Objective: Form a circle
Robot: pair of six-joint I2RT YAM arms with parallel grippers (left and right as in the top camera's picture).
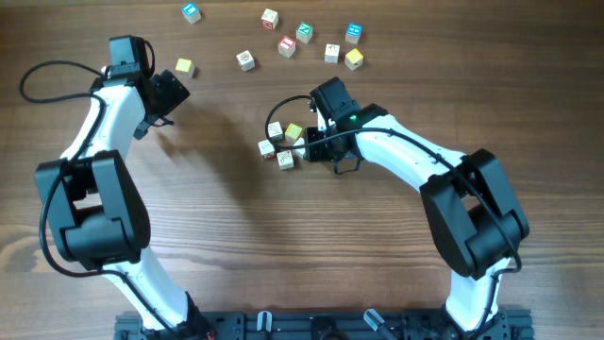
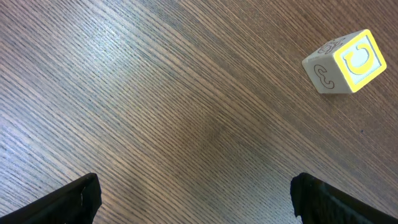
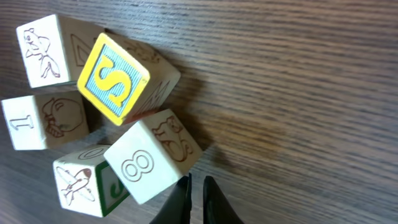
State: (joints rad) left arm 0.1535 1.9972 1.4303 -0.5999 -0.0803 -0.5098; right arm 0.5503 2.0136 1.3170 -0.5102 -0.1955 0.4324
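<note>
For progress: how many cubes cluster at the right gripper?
5: figure cube top left, S cube beside it, 1 cube below, airplane cube lowest, 8 cube nearest right gripper.

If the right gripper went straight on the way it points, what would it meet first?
Most likely the 8 cube, the nearest of the circle: the right gripper, jaws shut, sits just by its lower right edge. It might only graze that cube's side; depth is unclear.

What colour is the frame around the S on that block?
Yellow, framing a light blue face on the S block; clearest in the right wrist view.
</note>
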